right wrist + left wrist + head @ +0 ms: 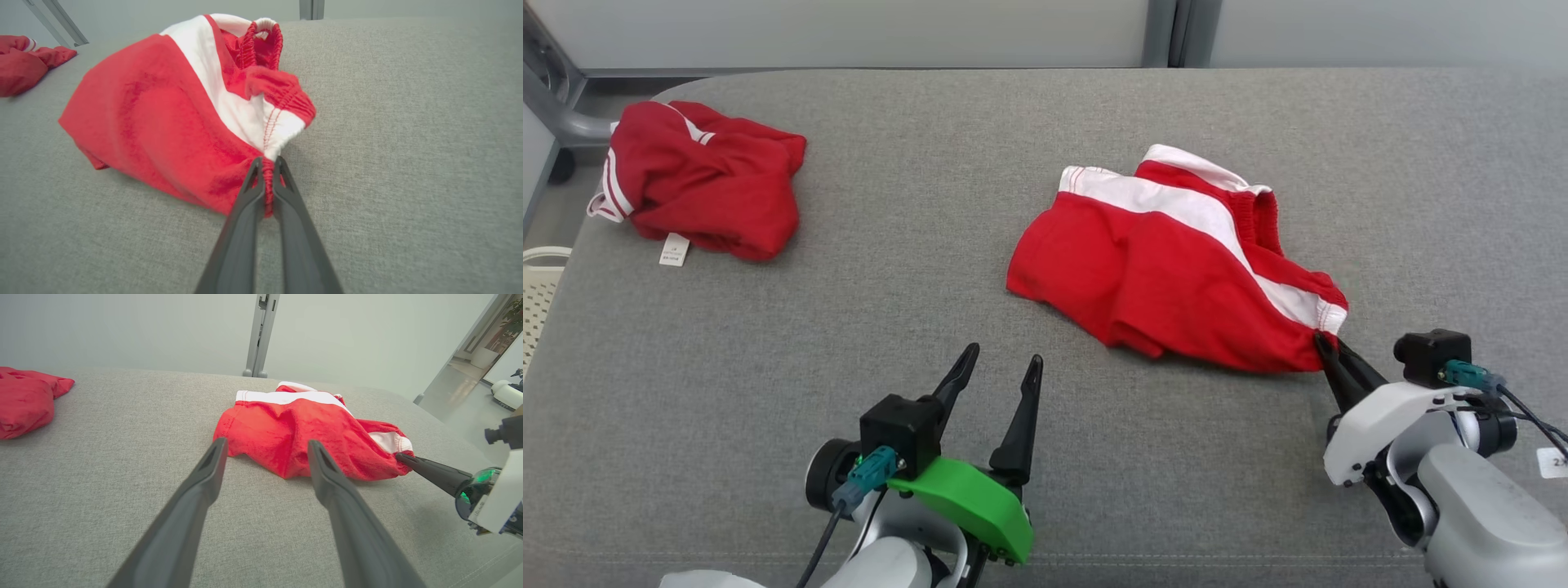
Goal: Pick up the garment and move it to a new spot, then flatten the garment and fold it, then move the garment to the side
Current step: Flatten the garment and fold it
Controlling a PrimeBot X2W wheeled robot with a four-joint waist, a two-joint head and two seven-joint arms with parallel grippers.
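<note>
Red shorts with a white side stripe (1168,278) lie crumpled on the grey cushion, right of centre. My right gripper (1321,341) is shut on the shorts' near right corner by the waistband; the right wrist view shows the red hem pinched between the fingertips (267,171). The shorts (294,433) also appear ahead of my left gripper (1005,363), which stands open near the front edge, short of the cloth and holding nothing. The right gripper (402,458) reaches in from the right in the left wrist view.
A second red garment (698,180) with a white tag lies bunched at the cushion's far left corner. A white perforated basket (539,286) sits off the left edge. Grey upright posts (1168,33) stand behind the cushion.
</note>
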